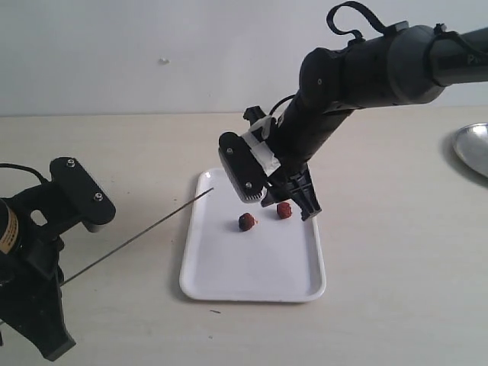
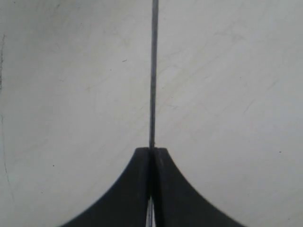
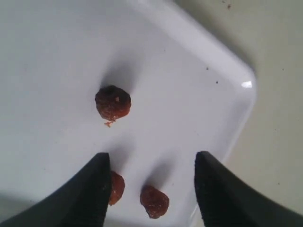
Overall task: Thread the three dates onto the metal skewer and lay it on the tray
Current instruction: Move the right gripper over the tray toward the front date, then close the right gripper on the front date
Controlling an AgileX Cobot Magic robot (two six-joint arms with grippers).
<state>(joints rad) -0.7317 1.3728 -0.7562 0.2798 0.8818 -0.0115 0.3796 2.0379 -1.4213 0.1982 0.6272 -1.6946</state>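
Dates [image 3: 112, 102] loose on the tray [image 1: 252, 267]; skewer [image 1: 145, 232] pinched by the left gripper [image 2: 151, 152].

In the exterior view the white tray sits at lower centre on the table [image 1: 381, 267]. Two dates show in its upper half, near each other but apart, and the right wrist view shows all three lying on the tray. The right gripper [image 3: 152, 158] hangs low over the tray's upper right, jaws spread. One date lies in the gap between the fingers [image 3: 222, 194]. A second is half hidden by one finger, and I cannot tell whether they touch. The third lies well clear of both. The left gripper, at lower left, has its jaws pressed together on the skewer, which slants up to the right with its tip over the tray's upper-left corner. A metal dish [image 1: 474, 149] is cut off by the right edge.
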